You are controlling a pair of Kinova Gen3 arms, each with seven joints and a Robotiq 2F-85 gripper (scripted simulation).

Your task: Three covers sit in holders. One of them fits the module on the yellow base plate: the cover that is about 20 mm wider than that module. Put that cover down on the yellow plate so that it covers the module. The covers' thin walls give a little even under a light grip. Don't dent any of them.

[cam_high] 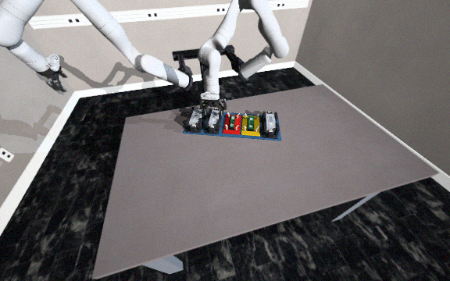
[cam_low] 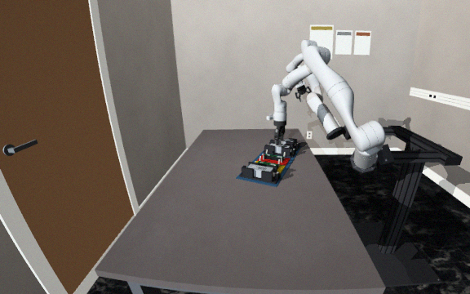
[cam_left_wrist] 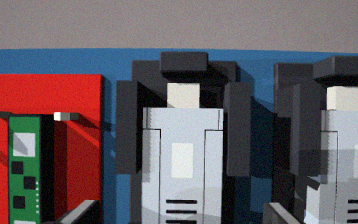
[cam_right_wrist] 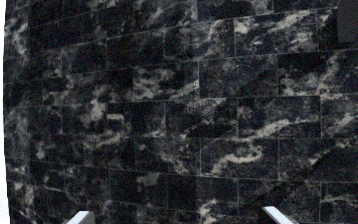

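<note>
Three pale grey covers sit in black holders: a left one [cam_high: 195, 119] [cam_left_wrist: 345, 125], one beside it [cam_high: 212, 119] [cam_left_wrist: 182, 120], and one at the far right [cam_high: 270, 122] [cam_low: 261, 167]. The yellow base plate [cam_high: 251, 133] carries a green module [cam_high: 251, 122] and lies between the red plate and the far-right holder. My left gripper [cam_high: 212, 107] [cam_low: 279, 138] [cam_left_wrist: 181, 212] is open, pointing down above the cover beside the red plate, one finger to each side; whether it touches is not visible. My right gripper [cam_high: 62, 83] [cam_low: 301, 93] [cam_right_wrist: 177, 215] is open and empty, away from the table.
A red plate [cam_high: 230, 132] [cam_left_wrist: 80, 92] with a green module [cam_left_wrist: 25, 170] and upright white pegs lies between the yellow plate and the holders. All stand on a blue board [cam_high: 229, 136] [cam_left_wrist: 115, 60] near the table's edge on the arms' side. Similar pegs stand on the yellow plate.
</note>
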